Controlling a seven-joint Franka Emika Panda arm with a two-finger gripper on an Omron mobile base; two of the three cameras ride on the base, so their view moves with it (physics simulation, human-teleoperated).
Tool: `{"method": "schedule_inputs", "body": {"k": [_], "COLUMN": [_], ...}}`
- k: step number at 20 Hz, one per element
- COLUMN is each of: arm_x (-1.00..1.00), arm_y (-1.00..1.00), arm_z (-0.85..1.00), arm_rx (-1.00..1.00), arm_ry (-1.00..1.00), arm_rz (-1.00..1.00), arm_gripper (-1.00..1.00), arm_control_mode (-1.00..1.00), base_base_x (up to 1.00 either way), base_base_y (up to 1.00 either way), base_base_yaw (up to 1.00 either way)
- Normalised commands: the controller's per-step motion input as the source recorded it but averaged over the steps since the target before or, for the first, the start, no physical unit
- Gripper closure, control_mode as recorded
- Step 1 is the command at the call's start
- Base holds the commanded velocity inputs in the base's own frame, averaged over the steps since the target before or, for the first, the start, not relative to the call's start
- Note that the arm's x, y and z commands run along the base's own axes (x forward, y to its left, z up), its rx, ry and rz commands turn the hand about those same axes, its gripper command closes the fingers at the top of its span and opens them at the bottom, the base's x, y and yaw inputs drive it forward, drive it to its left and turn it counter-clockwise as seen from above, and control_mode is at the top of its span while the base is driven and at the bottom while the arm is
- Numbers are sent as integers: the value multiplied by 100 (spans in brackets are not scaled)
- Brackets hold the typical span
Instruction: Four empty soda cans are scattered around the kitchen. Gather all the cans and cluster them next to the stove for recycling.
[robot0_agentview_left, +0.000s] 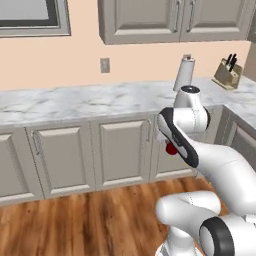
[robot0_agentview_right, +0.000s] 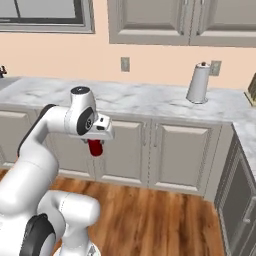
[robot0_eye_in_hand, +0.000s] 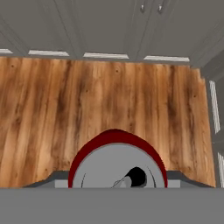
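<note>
Hand view: claw (robot0_agentview_right: 96, 145) grips unlabelled red soda can (robot0_eye_in_hand: 117, 162) above floor (robot0_eye_in_hand: 87, 105).

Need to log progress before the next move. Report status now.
Gripper shut on red can, held clear above the wood floor. Marble counter and cabinets ahead. Nothing blocking the arm.

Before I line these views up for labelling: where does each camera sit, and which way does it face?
Left base view: behind the arm's left, facing the marble counter and lower cabinets; arm rises lower right.
Right base view: behind its right, same counter; arm lower left, end effector shut on a red soda can.
Hand view: on the hand, looking down past the can's top onto the wood floor.
Both base views share the paper towel roll and the can.
</note>
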Motion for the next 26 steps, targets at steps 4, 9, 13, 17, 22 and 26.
{"method": "schedule_inputs", "body": {"k": [4, 9, 13, 17, 22, 26], "arm_x": [0, 0, 0, 0, 0, 0], "arm_y": [0, 0, 0, 0, 0, 0], "arm_z": [0, 0, 0, 0, 0, 0], "arm_rx": [0, 0, 0, 0, 0, 0], "arm_ry": [0, 0, 0, 0, 0, 0], "arm_rz": [0, 0, 0, 0, 0, 0], "arm_gripper": [100, 100, 100, 100, 100, 100], "arm_control_mode": [100, 100, 100, 100, 100, 100], "base_base_x": [87, 95, 74, 47, 18, 1], "base_base_y": [-1, 1, 23, 72, 97, 100], "base_base_yaw": [1, 1, 1, 1, 3, 6]}}
